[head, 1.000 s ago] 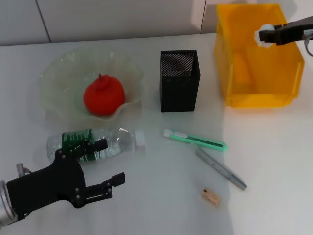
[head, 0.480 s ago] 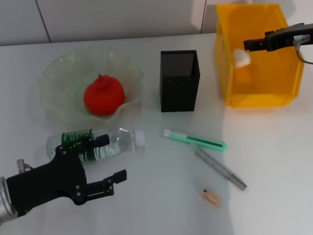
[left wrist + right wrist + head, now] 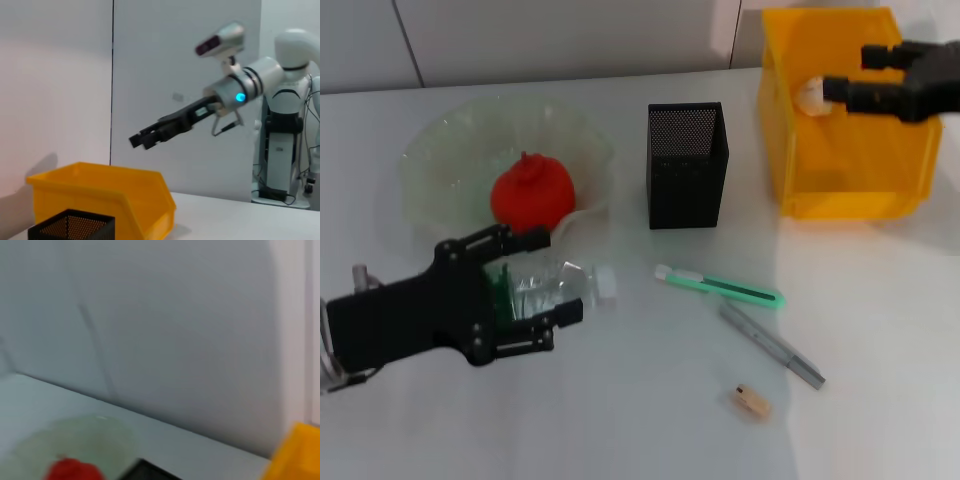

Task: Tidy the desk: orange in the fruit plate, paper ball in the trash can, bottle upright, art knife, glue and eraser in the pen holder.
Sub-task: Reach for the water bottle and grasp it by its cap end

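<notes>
Left gripper [image 3: 535, 280] spread wide over the lying bottle [image 3: 555, 285] — its label end hidden under the black fingers. Orange [image 3: 531, 194] sits in the fruit plate [image 3: 430, 160] behind. Right gripper [image 3: 848, 78] released above the trash can [image 3: 845, 190]; paper ball [image 3: 810, 95] inside. Pen holder [image 3: 687, 165] between.

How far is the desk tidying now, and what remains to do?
Done: the orange lies in the fruit plate, and the paper ball is inside the trash can, beside the right tool. In hand: the open left tool is above the lying bottle. Left: art knife, glue and eraser, all outside the pen holder.
</notes>
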`<act>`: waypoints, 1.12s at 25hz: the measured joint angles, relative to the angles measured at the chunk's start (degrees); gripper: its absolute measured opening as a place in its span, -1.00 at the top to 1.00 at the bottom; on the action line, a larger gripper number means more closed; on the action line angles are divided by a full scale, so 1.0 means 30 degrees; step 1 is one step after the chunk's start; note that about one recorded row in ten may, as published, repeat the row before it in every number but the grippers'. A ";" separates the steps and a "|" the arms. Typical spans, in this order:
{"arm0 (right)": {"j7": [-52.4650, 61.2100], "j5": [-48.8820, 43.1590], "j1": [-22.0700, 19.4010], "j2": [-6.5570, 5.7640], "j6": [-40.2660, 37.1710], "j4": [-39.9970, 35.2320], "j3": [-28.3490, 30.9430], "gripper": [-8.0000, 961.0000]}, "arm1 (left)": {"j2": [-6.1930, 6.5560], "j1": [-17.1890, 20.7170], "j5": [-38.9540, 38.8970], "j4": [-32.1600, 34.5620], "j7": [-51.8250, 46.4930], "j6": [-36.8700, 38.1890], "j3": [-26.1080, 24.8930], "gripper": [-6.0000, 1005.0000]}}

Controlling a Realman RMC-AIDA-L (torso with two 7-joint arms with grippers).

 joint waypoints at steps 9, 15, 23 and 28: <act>-0.9763 0.4798 -0.3945 -0.0133 -0.6426 0.5052 0.2145 -0.57 | -0.0151 -0.1915 0.4853 0.5520 -0.7439 -0.0786 0.0482 -0.72; -1.4456 0.1706 -0.4089 -0.0192 -0.9921 0.9604 0.5733 -0.57 | -0.0211 -0.3687 0.7661 0.9227 -1.0617 -0.2824 0.4717 -0.72; -1.4922 -0.0609 -0.4143 -0.0171 -0.9874 1.1142 0.7204 -0.57 | -0.0276 -0.4545 1.0872 1.1054 -1.3542 -0.6028 0.7529 -0.72; -1.5037 -0.0680 -0.4118 -0.0135 -0.9781 1.1268 0.7231 -0.57 | -0.0318 -0.4960 1.2635 1.1077 -1.5208 -0.7015 0.8512 -0.72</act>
